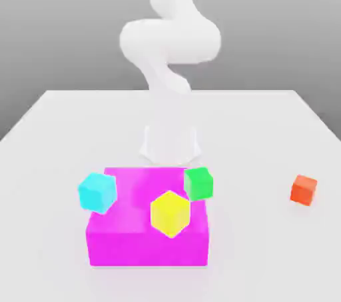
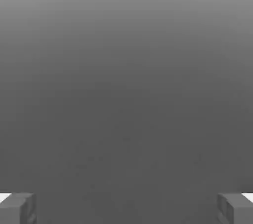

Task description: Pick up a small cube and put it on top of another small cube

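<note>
Left of the magenta block point(image 1: 148, 249) in the exterior view, the cyan cube point(image 1: 98, 193) overlaps its edge; a careless sweep might knock it. The yellow cube point(image 1: 170, 214) and green cube point(image 1: 198, 184) crowd the block's right side, so placing there could topple a neighbour. Well right of the block lies the red-orange cube point(image 1: 304, 190), turned askew; misaligned fingers could skid it. The hand point(image 2: 126, 209) is open, empty.

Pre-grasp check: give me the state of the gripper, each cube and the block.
gripper: open, empty
red-orange cube: ungripped, apart from the rest
cyan cube: ungripped, uncovered
green cube: ungripped, uncovered
yellow cube: ungripped, uncovered
magenta block: ungripped, lying flat
</note>
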You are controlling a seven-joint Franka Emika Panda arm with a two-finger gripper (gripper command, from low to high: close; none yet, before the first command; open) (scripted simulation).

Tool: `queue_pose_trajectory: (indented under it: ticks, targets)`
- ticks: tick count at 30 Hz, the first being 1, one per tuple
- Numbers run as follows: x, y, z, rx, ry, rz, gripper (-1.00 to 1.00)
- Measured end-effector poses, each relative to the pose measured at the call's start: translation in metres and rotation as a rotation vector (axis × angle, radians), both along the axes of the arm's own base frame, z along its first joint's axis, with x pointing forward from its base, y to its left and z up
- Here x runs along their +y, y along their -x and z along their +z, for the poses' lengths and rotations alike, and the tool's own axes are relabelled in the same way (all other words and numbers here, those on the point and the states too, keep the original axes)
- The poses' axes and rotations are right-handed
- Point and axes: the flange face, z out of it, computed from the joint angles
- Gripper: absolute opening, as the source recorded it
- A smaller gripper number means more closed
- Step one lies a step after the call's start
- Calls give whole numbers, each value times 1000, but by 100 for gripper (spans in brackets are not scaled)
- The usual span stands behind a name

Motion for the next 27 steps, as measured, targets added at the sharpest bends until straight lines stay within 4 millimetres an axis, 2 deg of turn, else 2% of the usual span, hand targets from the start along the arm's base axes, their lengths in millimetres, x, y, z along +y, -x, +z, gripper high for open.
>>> queue_pose_trajectory:
  ticks: [3,6,9,13,16,20,25,27]
  targets:
    - [40,-23,-47,64,116,191,0]
    - [79,-36,-93,118,223,381,0]
    - [118,-41,-141,166,324,576,0]
    - [168,-33,-205,219,451,846,0]
    - [202,-18,-253,251,540,1054,0]
    - [242,13,-316,283,650,1340,0]
    - [278,68,-390,307,768,1708,0]
    - [292,99,-418,305,814,1875,0]
